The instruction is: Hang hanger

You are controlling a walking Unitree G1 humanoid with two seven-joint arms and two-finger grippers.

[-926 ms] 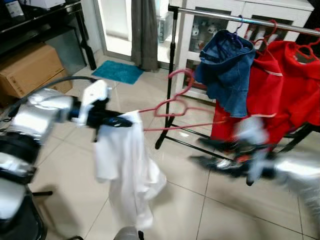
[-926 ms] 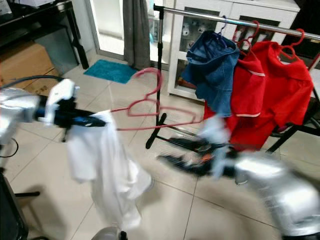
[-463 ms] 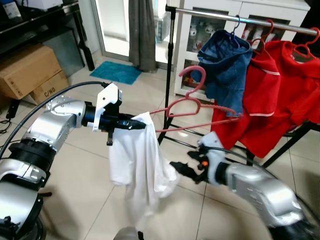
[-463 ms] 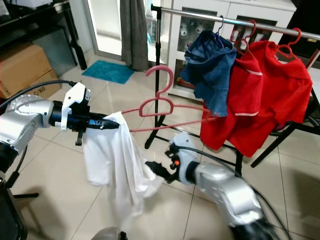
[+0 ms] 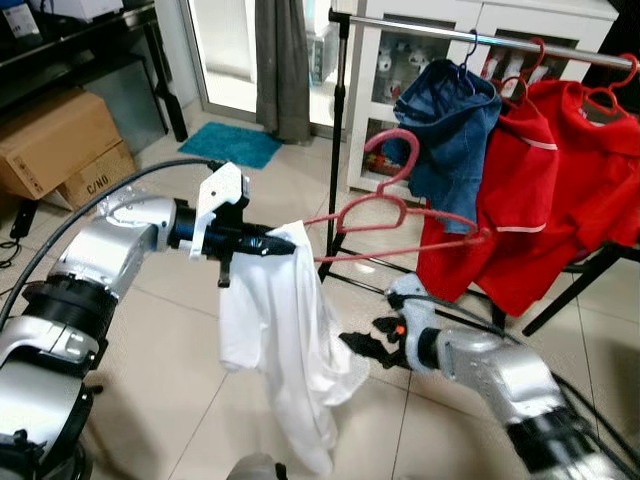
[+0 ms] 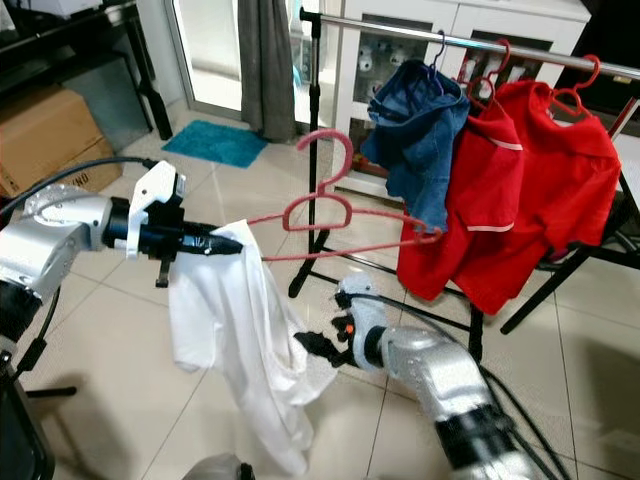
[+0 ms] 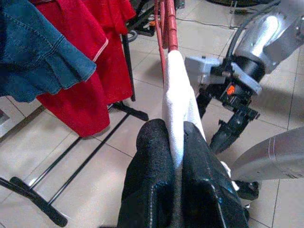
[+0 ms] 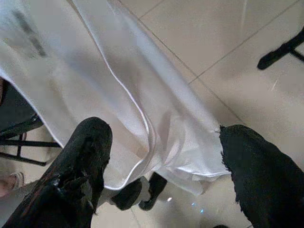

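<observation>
A pink hanger (image 5: 400, 210) with a white garment (image 5: 285, 340) draped on one end is held out level in front of me. My left gripper (image 5: 272, 243) is shut on that end of the hanger, pinching the white cloth (image 7: 178, 102). The hanger's hook (image 5: 392, 152) sits left of and below the metal clothes rail (image 5: 480, 35). My right gripper (image 5: 362, 345) is open, low beside the garment's hanging hem (image 8: 156, 128), with its fingers (image 8: 80, 161) spread around the cloth.
The rail holds a blue denim garment (image 5: 450, 130) and red shirts (image 5: 570, 170) on hangers. Its stand pole (image 5: 337, 130) and black base bars (image 5: 400, 290) are close ahead. Cardboard boxes (image 5: 60, 145) and a dark shelf stand at left; a teal mat (image 5: 232, 143) lies on the tiled floor.
My right arm swung in from the right toward the white garment's lower edge and steadied. The hanger and left gripper stay about where they were; the camera shifted a little.
</observation>
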